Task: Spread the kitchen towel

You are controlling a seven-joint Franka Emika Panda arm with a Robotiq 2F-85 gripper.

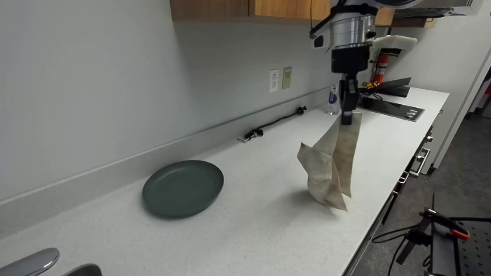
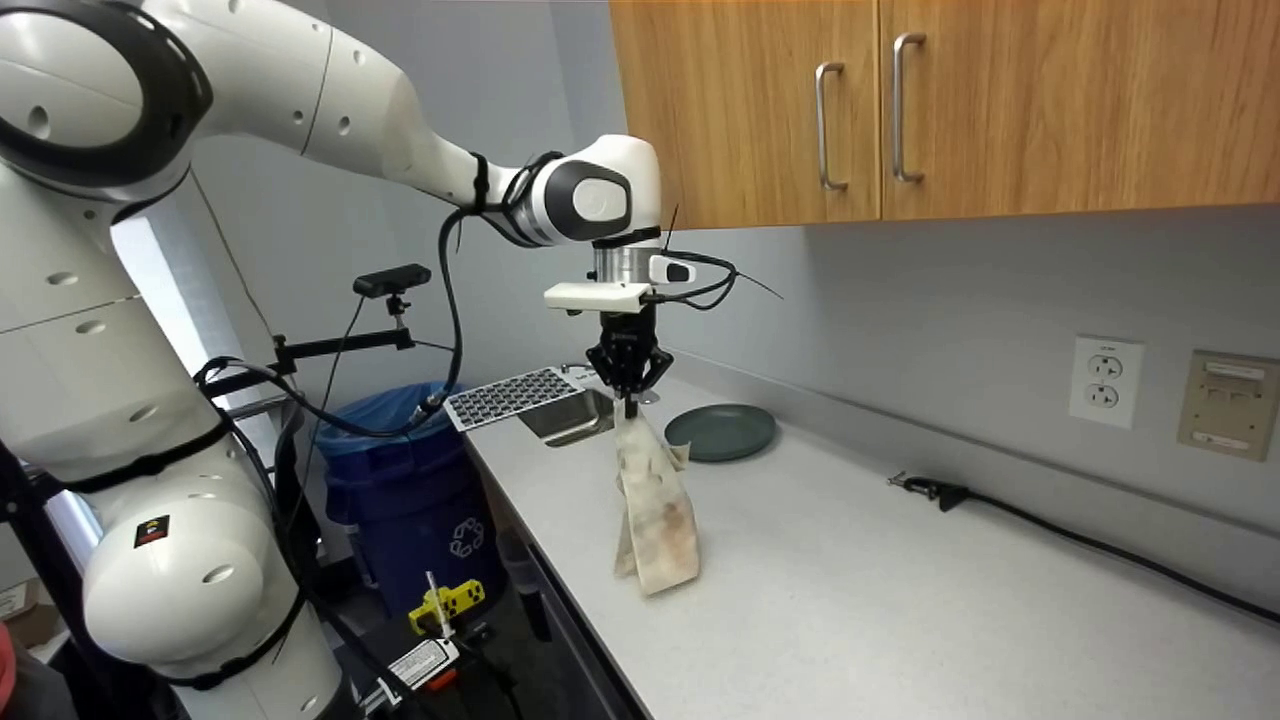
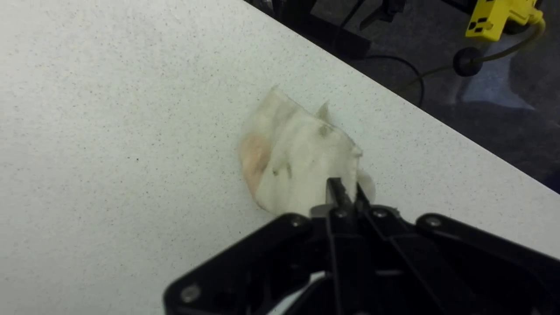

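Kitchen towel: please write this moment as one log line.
tool: gripping towel | towel: hanging, creased, not yet spread | plate: on counter

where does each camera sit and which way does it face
Exterior view: by the plate end of the counter, facing the cooktop; gripper and wrist show.
Exterior view: on the cooktop side of the towel, facing the sink; much of the arm shows.
Wrist view: on the wrist, looking down at towel and counter; fingers show.
Both exterior views share plate, gripper and towel.
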